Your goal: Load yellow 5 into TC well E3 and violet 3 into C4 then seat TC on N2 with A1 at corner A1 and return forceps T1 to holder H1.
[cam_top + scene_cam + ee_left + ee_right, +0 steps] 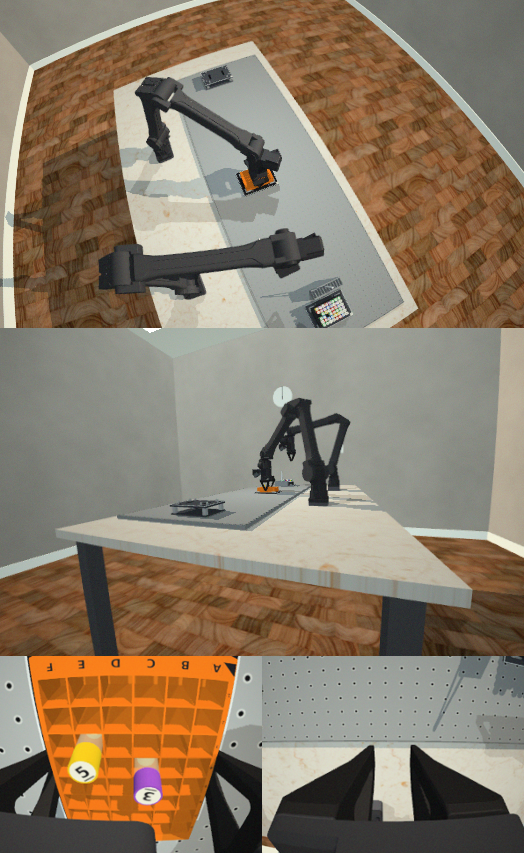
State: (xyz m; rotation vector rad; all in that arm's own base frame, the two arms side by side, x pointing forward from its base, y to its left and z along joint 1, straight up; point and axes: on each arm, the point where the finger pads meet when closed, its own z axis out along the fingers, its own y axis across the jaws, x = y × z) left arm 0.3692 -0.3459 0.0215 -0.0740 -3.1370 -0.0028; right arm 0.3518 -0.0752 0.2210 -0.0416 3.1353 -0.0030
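Lighting: bright, even; shadows of my arms fall toward the top view's left, across the desk (175, 212) (320, 543). Top view: edges bowed by the lens. Exterior: distant parts coarse. My left wrist view: caps legible.

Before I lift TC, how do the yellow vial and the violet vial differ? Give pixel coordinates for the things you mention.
Colour and number: the yellow vial (85, 759) has a yellow cap marked 5; the violet vial (148, 781) has a violet cap marked 3.
Well: the yellow vial is in E3, the violet vial in C4.
Shared: both stand cap up in TC (246, 182) (274, 489) (133, 673), in their load-map wells. Whether either touches its well floor, I cannot tell.
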